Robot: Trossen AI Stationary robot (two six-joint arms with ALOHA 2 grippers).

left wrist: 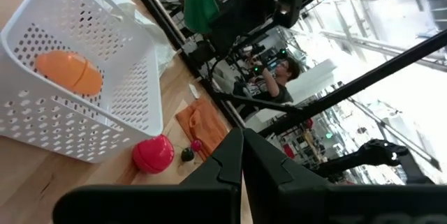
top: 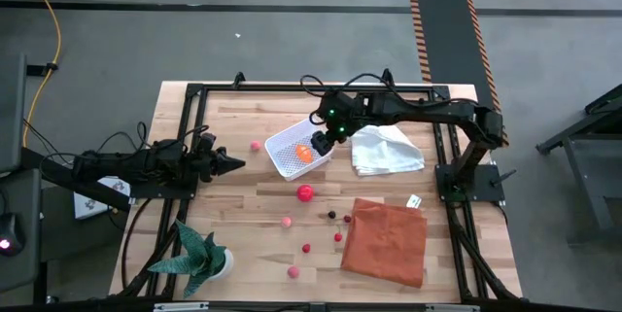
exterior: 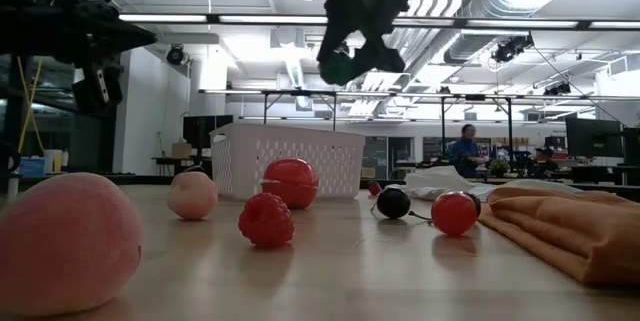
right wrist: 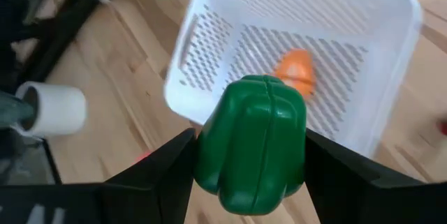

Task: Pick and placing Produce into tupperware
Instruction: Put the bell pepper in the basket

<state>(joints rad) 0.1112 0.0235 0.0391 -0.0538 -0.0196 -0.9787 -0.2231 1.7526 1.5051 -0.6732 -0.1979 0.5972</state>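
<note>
We have one orange piece (top: 305, 153) lying in the tupperware (top: 284, 159), which sits near the middle of the bench (top: 243, 225). Our right gripper (right wrist: 249, 155) hangs over the tub, its fingers pinching a green pepper (right wrist: 251, 140), about to go in. Some red and pink pieces (top: 305, 193) lie loose toward the bench's near edge. Our left gripper (top: 233, 164) waits by the left edge, fingers pressed together.

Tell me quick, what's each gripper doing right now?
Left gripper: shut, holding nothing.
Right gripper: shut on the green pepper, above the tub.
</note>
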